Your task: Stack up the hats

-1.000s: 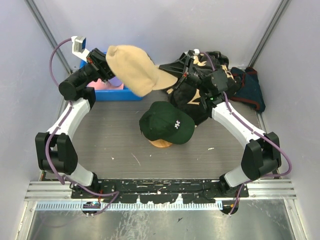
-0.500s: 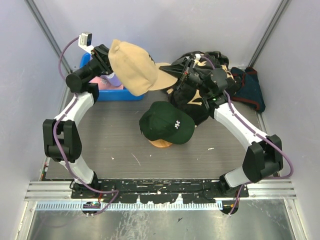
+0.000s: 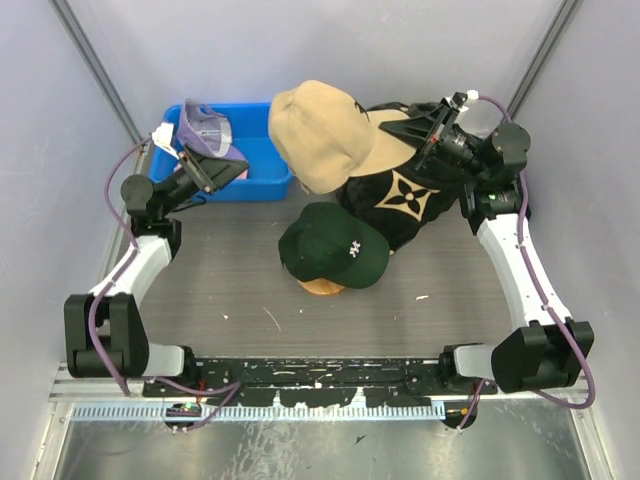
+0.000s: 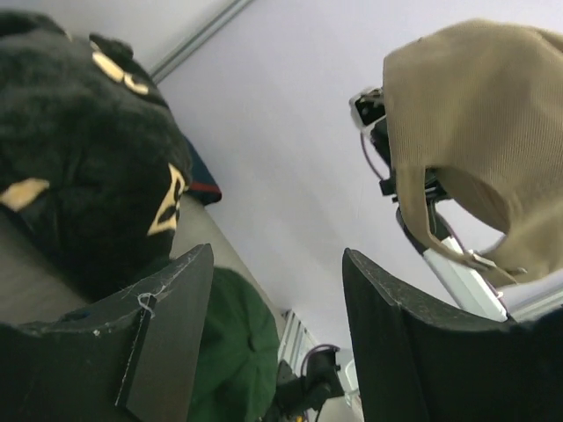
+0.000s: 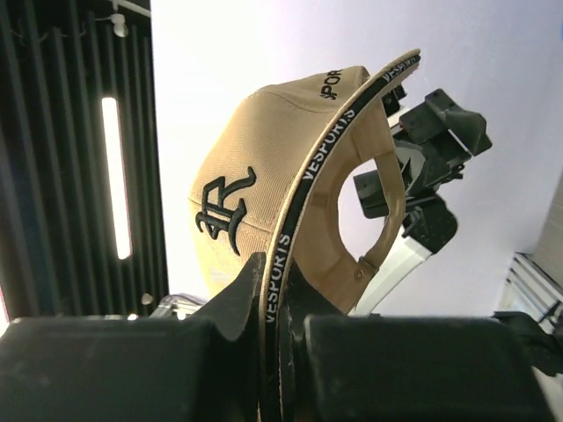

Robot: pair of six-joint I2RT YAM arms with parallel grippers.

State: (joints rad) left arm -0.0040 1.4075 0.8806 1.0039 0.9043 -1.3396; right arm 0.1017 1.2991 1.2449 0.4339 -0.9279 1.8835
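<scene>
Pincers differ here. The right pincer (image 5: 271, 286) is clenched on the black-edged brim of a soft tan baseball cap (image 3: 318, 135), with the lettered edge of the brim running down between its fingers. That cap hangs in the air at the upper centre of the overhead view. There its crown overlaps the left edge of a large black cloth with tan flower marks (image 3: 400, 195).

The left pincer (image 4: 277, 264) is released, its fingers spread wide and grasping nothing. It sits at the upper left of the overhead view, just in front of a blue plastic bin (image 3: 258, 160). A lavender purple baseball cap (image 3: 205, 125) rests at the left end of that bin.

A dark green baseball cap with a small white embroidered logo (image 3: 335, 245) sits in the middle of the grey table (image 3: 230, 290), on top of a round-topped wooden stand (image 3: 322, 287). Only a sliver of the stand shows under the cap's lower edge. The tan cap is clear of the green one.
</scene>
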